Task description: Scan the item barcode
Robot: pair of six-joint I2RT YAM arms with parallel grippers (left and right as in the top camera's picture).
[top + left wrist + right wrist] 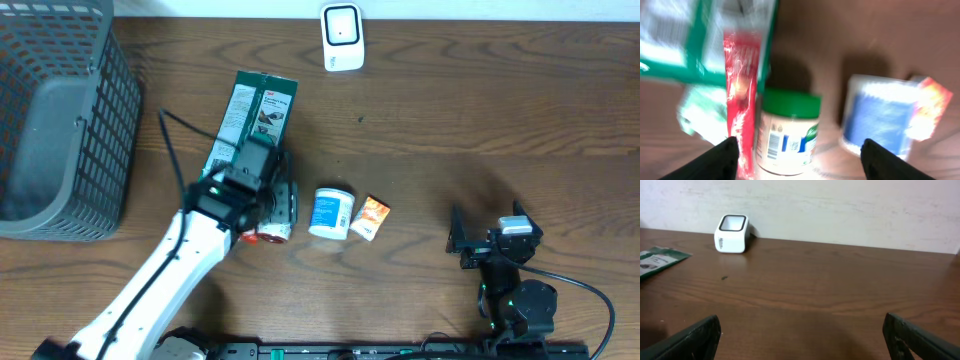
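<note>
Overhead: left tool [257, 190] over the tabletop [450, 120], scanner [342, 38] well beyond it. Left wrist: its 2 fingers [725, 160] apart, green-lidded jar [787, 132] between them (touching neither). Right wrist: right tool [800, 335] spread wide, scanner far ahead-left.

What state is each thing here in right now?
Left gripper: jaws open, empty.
Right gripper: jaws open, empty.
Jar: lying down, green lid on.
Red packet: lying beside jar.
Green box: lying flat.
Basket: empty.
Scanner: upright, nothing before it.
</note>
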